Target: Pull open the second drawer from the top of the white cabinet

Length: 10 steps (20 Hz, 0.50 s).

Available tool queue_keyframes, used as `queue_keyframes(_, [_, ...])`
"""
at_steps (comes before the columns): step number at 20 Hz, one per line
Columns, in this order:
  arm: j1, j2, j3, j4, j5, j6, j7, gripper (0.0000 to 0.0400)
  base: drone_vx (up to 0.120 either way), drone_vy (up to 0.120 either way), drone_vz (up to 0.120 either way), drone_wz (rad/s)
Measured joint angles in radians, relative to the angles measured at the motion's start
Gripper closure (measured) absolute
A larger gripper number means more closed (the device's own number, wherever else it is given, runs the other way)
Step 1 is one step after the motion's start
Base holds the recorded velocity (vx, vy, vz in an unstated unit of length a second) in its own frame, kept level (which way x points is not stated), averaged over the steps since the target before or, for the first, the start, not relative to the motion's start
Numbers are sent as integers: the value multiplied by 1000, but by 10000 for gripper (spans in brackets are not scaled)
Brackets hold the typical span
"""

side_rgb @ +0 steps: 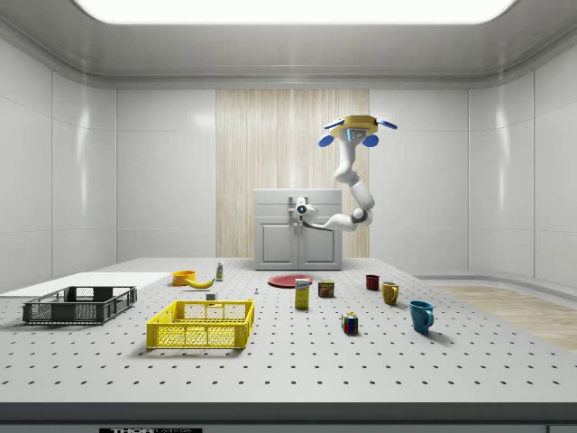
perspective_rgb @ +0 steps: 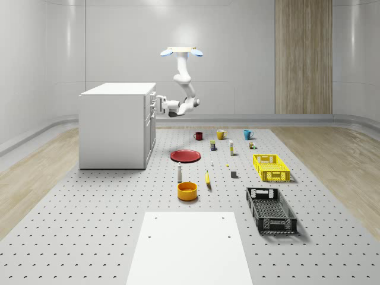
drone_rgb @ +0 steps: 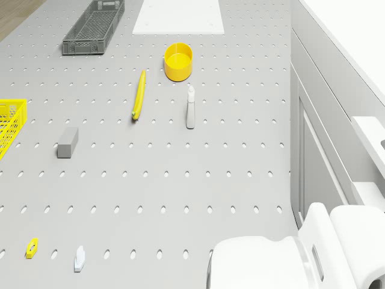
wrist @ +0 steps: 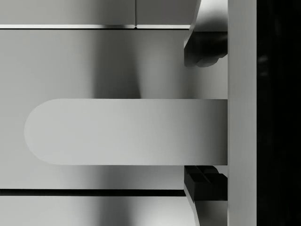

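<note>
The white cabinet (perspective_rgb: 113, 127) stands on the perforated table at the whole-scene view's left; it also shows in the side view (side_rgb: 297, 244). The drone (perspective_rgb: 181, 52) hovers beside the cabinet's front, above its top level. Its arm bends down to the upper drawers. My gripper (perspective_rgb: 157, 107) is at the front of the second drawer from the top. In the wrist view the drawer's rounded bar handle (wrist: 127, 132) runs between my two dark fingertips (wrist: 204, 49). One fingertip touches the bar, and a gap separates the other from it. The drawer front sits flush with its neighbours.
On the table in front of the cabinet lie a red plate (perspective_rgb: 185, 155), an orange bowl (perspective_rgb: 187, 190), a banana (perspective_rgb: 208, 178) and a white bottle (perspective_rgb: 179, 173). Mugs (perspective_rgb: 221, 135), a yellow crate (perspective_rgb: 271, 167), a black crate (perspective_rgb: 271, 209) and a white sheet (perspective_rgb: 190, 249) lie farther off.
</note>
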Motion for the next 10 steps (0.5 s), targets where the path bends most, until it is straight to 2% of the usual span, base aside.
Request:
queue_keyframes(3, [-17, 4, 13, 1, 6, -9, 0, 197, 0, 0, 0, 0])
queue_keyframes(5, [-28, 7, 21, 1, 10, -16, -1, 238, 0, 0, 0, 0])
queue_keyframes(6, [-34, 8, 25, 1, 11, -19, 4, 247, 0, 0, 0, 0])
queue_keyframes(7, [-41, 4, 32, 6, -7, -19, 41, 218, 0, 0, 0, 0])
queue_keyframes(10, [-54, 8, 40, 5, -5, -26, 54, 235, 0, 0, 0, 0])
